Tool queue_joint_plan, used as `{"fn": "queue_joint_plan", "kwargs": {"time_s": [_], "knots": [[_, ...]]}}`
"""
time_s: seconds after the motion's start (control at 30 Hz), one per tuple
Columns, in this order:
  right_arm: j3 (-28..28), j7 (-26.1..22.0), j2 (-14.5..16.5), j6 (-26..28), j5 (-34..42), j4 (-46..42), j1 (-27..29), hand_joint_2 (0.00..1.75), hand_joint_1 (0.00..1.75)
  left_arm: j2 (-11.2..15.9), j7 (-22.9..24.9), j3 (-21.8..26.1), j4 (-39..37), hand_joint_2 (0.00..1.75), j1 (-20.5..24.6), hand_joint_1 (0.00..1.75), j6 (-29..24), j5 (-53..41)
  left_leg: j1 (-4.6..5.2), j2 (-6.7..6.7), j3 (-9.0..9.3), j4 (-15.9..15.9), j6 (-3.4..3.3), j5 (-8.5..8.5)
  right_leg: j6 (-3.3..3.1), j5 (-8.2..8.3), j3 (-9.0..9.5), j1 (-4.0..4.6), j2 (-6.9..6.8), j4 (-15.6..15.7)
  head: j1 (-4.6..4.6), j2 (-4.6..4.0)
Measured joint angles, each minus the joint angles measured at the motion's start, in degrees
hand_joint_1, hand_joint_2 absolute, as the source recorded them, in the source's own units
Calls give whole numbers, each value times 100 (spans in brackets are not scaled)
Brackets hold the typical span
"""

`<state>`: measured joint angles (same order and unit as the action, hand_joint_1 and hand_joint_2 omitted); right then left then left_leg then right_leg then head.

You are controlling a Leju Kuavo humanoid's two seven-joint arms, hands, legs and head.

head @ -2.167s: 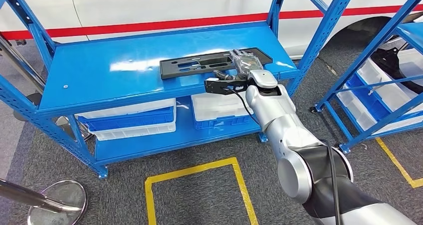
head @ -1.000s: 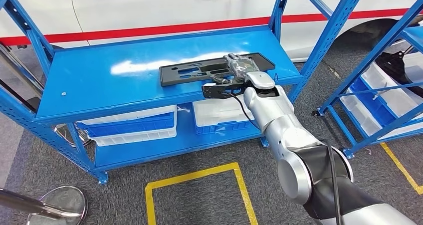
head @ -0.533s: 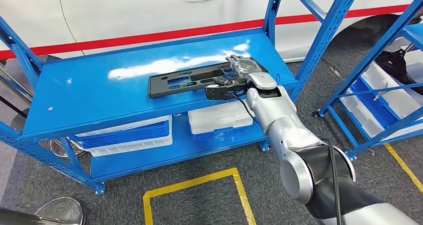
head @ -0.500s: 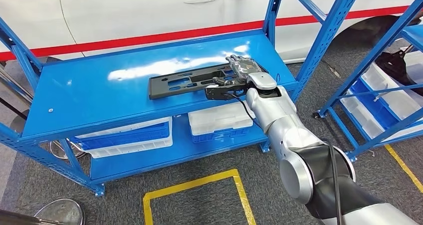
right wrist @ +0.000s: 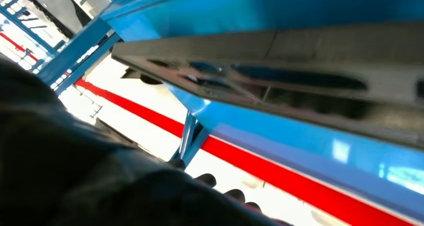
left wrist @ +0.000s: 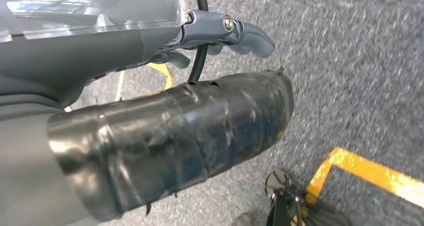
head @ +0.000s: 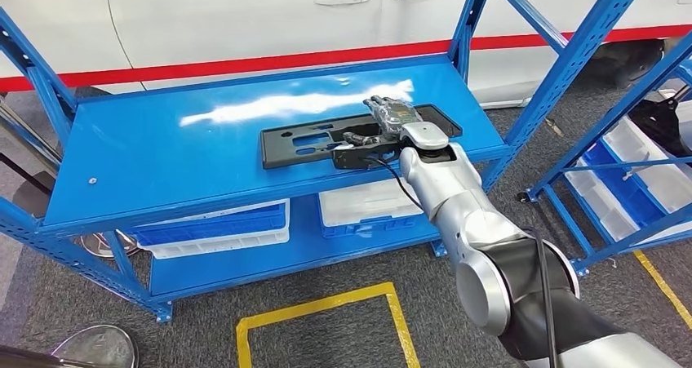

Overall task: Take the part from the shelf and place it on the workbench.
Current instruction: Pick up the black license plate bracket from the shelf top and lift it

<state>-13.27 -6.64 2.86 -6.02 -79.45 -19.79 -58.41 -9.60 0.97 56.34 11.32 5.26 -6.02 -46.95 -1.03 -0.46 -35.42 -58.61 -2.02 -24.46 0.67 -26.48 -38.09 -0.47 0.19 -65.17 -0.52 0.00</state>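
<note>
The part point(head: 302, 144) is a long flat black plate with cut-outs, lying flat on the top board of the blue shelf point(head: 163, 148). My right hand point(head: 392, 117) hovers over the plate's right half. Its fingers stretch flat across the plate's width and its thumb point(head: 356, 137) is by the near edge. The right wrist view looks along the part point(right wrist: 280, 70) from close by. My left hand point(left wrist: 150, 110) hangs over the grey carpet, its taped thumb and fingers apart, holding nothing.
White and blue bins point(head: 220, 221) sit on the lower board. A blue upright point(head: 563, 66) stands just right of my arm, with a second rack point(head: 645, 180) farther right. A white car with a red stripe point(head: 245, 58) is behind. Yellow floor tape point(head: 326, 307) lies in front.
The camera has shifted, so the whole scene slid. My right hand has hardly moved over the part, and its wrist is still above the shelf's front edge. The part still lies flat.
</note>
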Motion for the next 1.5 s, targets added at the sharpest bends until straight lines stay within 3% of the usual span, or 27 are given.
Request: {"fn": "queue_joint_plan", "kwargs": {"time_s": [0.07,0.13,0.2,0.27,0.33,0.4,0.43,0.53,0.6,0.73,0.83,0.87,0.9,0.93,0.97,1.0,1.07,1.13,1.23,1.3,1.37,1.4,1.43,1.5], "knots": [[-7,-1,-3,1,4,0,-31,0,0,-20,-12,1,0,0,12,0,20,-11,2,-1,24,3,44,-24,-101,206,228,56,-1,542,-9,0],[-16,-5,-4,-1,15,-1,-46,0,0,-29,-21,1,0,0,22,0,33,-41,-1,3,24,25,109,-28,-163,177,272,92,0,668,-27,0],[-22,-16,2,-9,33,-5,-45,0,0,-20,-6,2,0,0,19,0,18,-88,4,12,27,0,168,-81,-203,190,365,45,-3,781,-31,0],[-28,-45,-2,-23,49,-7,-49,0,0,-5,14,3,0,0,15,0,0,-121,13,15,-126,-373,206,-310,-242,220,474,3,-17,885,-28,0],[-40,-90,-11,-55,63,0,-47,0,0,3,19,4,0,0,7,0,22,-122,4,15,-469,-1080,231,-637,-270,206,498,21,-25,878,-28,0],[-60,-138,-11,-107,90,14,-17,0,0,9,22,10,0,0,4,0,54,-116,-2,16,-702,-1484,249,-709,-269,166,493,31,-18,828,-28,0],[-69,-165,-11,-134,110,19,-2,0,0,13,22,17,0,0,4,0,64,-115,-2,17,-666,-1376,251,-577,-260,135,494,31,-11,792,-28,0],[-97,-264,-13,-207,175,24,8,0,0,27,15,39,0,0,8,0,85,-119,8,21,-177,-356,207,-78,-195,17,492,35,1,655,-29,0],[-132,-312,-16,-232,204,26,24,0,0,31,7,57,0,0,16,0,108,-126,26,15,-47,-108,152,-57,-141,-23,471,54,5,607,-33,0],[-179,-333,-17,-227,234,29,79,0,0,26,2,120,0,0,24,0,135,-152,7,15,-3,-36,40,-28,-38,-148,421,51,6,455,-40,0],[-196,-351,-25,-223,257,40,102,0,0,27,-1,137,0,0,25,0,142,-164,-13,18,20,-6,-20,-27,47,-610,-14,11,-2,-449,-44,0],[-202,-363,-29,-224,265,50,128,0,0,31,-2,139,0,0,25,0,140,-172,-13,16,22,-6,-24,-31,67,-718,-191,-6,-2,-769,-44,0],[-209,-373,-34,-223,270,59,162,0,0,34,-4,142,0,0,23,0,138,-180,-12,12,26,-6,-24,-37,79,-725,-306,-19,-3,-939,-43,0],[-219,-382,-38,-221,275,66,193,0,0,37,-4,144,0,0,21,0,135,-192,-12,9,34,-7,-20,-43,79,-614,-317,-27,-4,-891,-44,0],[-232,-389,-42,-216,282,69,218,0,0,37,-5,147,0,0,20,0,133,-205,-11,5,48,-7,-10,-51,66,-400,-213,-31,-5,-613,-44,0],[-249,-394,-44,-207,290,70,232,0,0,34,-5,149,0,0,20,0,133,-217,-11,4,64,-6,3,-61,38,-167,-39,-27,-6,-194,-44,0],[-279,-402,-45,-184,309,72,251,0,0,20,-5,152,0,0,27,0,132,-247,-2,5,75,-3,44,-72,-29,98,267,13,-4,478,-44,0],[-296,-408,-45,-173,330,74,296,0,0,8,-5,154,0,0,35,0,132,-276,-1,7,71,11,100,-67,-75,99,338,54,-1,642,-46,0],[-311,-420,-47,-193,366,74,372,0,0,4,13,160,0,0,33,0,130,-320,-5,12,50,-55,190,-146,-157,148,400,22,-14,743,-47,0],[-332,-426,-51,-242,394,77,392,0,0,7,35,166,0,0,28,0,128,-353,-10,17,-162,-547,217,-443,-209,182,436,-4,-24,800,-45,0],[-362,-442,-54,-298,414,93,427,0,0,6,62,169,0,0,24,0,128,-378,-13,17,-522,-1307,237,-772,-231,181,434,6,-22,797,-44,0],[-378,-456,-54,-314,418,104,453,0,0,6,73,170,0,0,23,0,127,-389,-14,17,-644,-1543,245,-821,-234,175,433,12,-22,788,-45,0],[-390,-469,-54,-322,422,114,476,0,0,8,80,172,0,0,22,0,127,-399,-14,18,-671,-1572,250,-760,-233,165,433,14,-20,773,-45,0],[-410,-485,-54,-327,436,121,496,0,0,20,87,176,0,0,20,0,126,-413,-15,23,-404,-982,237,-377,-212,125,433,11,-12,717,-44,0]]}}
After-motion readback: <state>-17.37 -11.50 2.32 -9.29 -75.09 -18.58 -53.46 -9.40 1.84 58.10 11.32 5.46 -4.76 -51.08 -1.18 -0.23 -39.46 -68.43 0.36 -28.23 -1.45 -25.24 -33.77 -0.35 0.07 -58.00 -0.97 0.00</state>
